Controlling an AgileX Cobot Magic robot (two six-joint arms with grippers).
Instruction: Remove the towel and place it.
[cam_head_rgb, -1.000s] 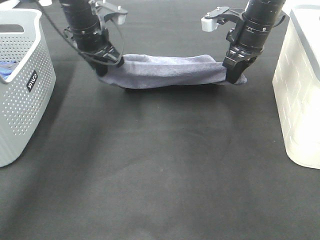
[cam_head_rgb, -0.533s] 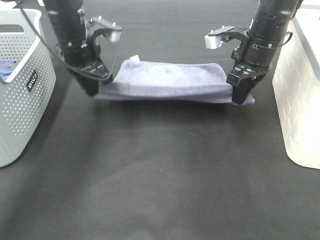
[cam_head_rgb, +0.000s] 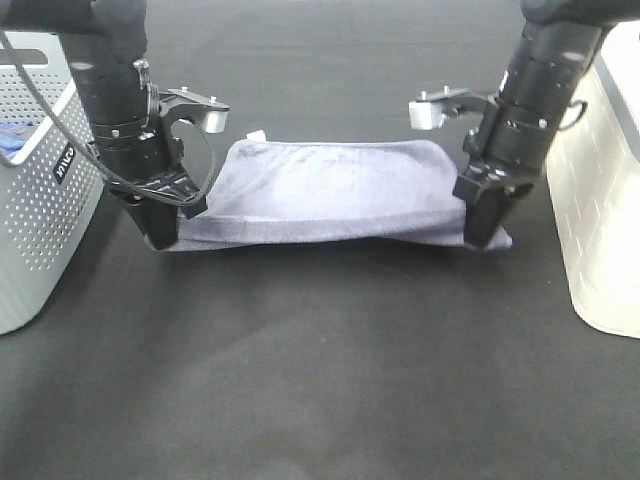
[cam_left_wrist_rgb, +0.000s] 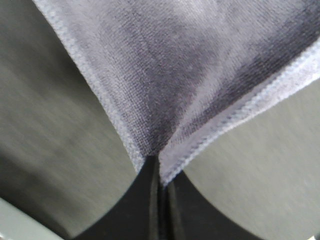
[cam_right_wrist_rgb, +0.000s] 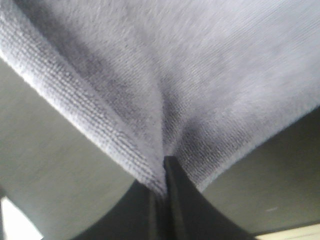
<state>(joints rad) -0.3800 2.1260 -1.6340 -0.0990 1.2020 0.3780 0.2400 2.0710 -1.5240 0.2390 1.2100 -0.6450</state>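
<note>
The grey-lavender towel (cam_head_rgb: 335, 190) is stretched flat between my two grippers over the black table, its far edge resting on the cloth with a small white tag (cam_head_rgb: 256, 135) at the back left corner. My left gripper (cam_head_rgb: 160, 235) is shut on the towel's near left corner, and the left wrist view shows the towel (cam_left_wrist_rgb: 190, 80) pinched in the closed tips (cam_left_wrist_rgb: 159, 167). My right gripper (cam_head_rgb: 483, 238) is shut on the near right corner; its wrist view shows the terry towel (cam_right_wrist_rgb: 190, 75) gathered into the closed tips (cam_right_wrist_rgb: 164, 172).
A grey perforated basket (cam_head_rgb: 40, 180) stands at the left edge with something blue inside. A white bin (cam_head_rgb: 600, 200) stands at the right edge. Black tablecloth (cam_head_rgb: 330, 380) covers the whole front of the table.
Both grippers have pulled the towel toward the front of the table and lower, and it has spread from a bunched roll into a flatter sheet.
</note>
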